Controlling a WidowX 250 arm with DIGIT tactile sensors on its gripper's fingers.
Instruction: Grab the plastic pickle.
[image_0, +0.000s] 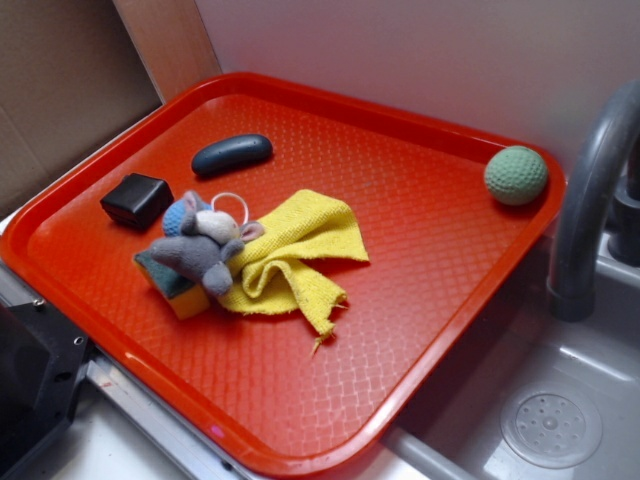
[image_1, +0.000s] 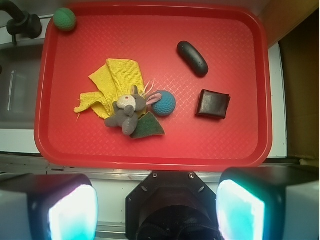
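The plastic pickle (image_0: 232, 154) is a dark blue-green capsule lying flat at the back left of the red tray (image_0: 420, 230). In the wrist view the pickle (image_1: 192, 58) lies in the tray's (image_1: 225, 140) upper right part. My gripper (image_1: 157, 210) is high above the tray's near edge, far from the pickle. Its fingers (image_1: 72, 212) are wide apart with nothing between them. The gripper does not show in the exterior view.
A black square block (image_0: 137, 199) sits just in front of the pickle. A grey plush mouse (image_0: 200, 255), blue ball (image_1: 164, 103), sponge (image_1: 147, 127) and yellow cloth (image_0: 290, 250) lie mid-tray. A light-green ball (image_0: 516, 175) is in the far corner. Faucet (image_0: 590, 200) and sink (image_0: 550, 400) are right.
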